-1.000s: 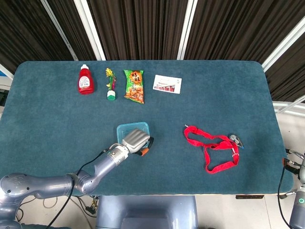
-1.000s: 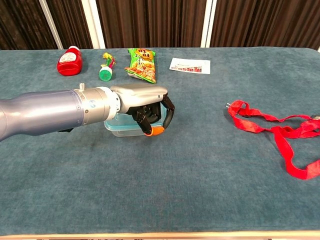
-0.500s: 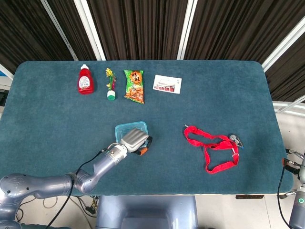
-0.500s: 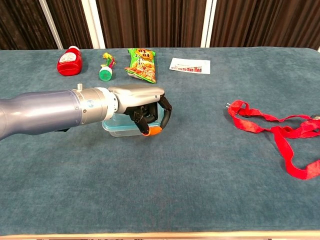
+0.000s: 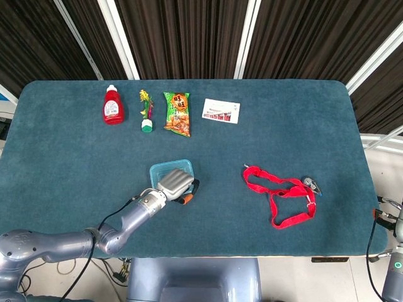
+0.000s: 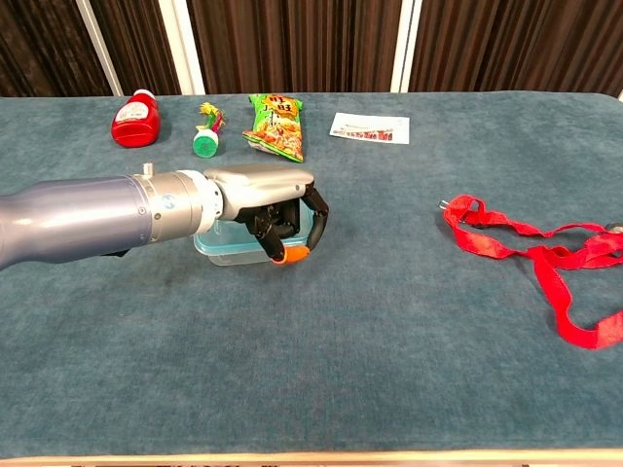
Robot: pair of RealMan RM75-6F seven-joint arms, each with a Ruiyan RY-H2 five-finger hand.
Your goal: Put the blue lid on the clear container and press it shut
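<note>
The left hand lies over the container, fingers curled down over its near right side, seemingly pressing rather than gripping. The blue lid already sits on top, under the palm. It looks light, thin and slippery, liable to skid on the cloth; press at the rim corners. Its contents can't be made out. The right hand is out of sight.

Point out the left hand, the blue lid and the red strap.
left hand (image 6: 265,190), chest view, on its silver back.
blue lid (image 5: 165,168), head view, on its far left part.
red strap (image 5: 281,198), head view, on the middle band.
</note>
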